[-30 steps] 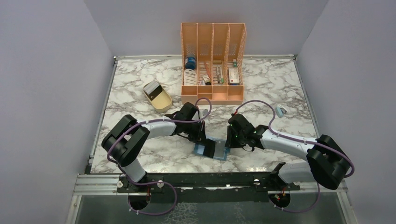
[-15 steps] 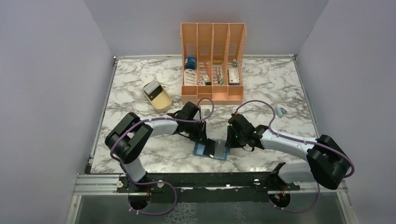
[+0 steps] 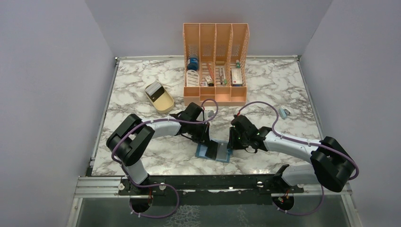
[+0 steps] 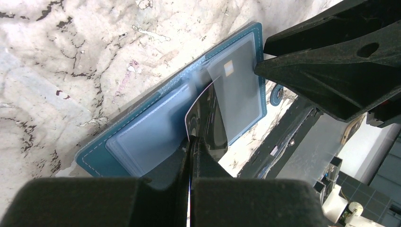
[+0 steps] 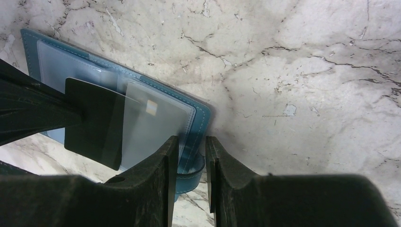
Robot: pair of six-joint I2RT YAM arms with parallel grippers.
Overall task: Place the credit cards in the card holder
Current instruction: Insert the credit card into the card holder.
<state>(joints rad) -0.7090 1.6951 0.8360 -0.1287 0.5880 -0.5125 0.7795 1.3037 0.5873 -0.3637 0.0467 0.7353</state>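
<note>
- Slightly toward 3 o'clock, the elbow of the left arm (image 3: 156,127) has been shifted; the card holder (image 3: 213,152) is unmoved, lying open near the table's 6 o'clock edge.
- By the left gripper (image 4: 190,142), a dark credit card (image 4: 208,124) is pinched between tightly closed jaws, its far edge tucked under the holder's clear pocket.
- By the right gripper (image 5: 187,147), jaws narrowly apart, the holder's 3 o'clock edge is pinched at the snap tab.
- On the marbled table (image 3: 142,94), an orange organiser (image 3: 215,61) is seen at 12 o'clock and a beige tray (image 3: 161,100) at 10 o'clock.
- Plain lilac walls (image 3: 47,94) are set around it.
</note>
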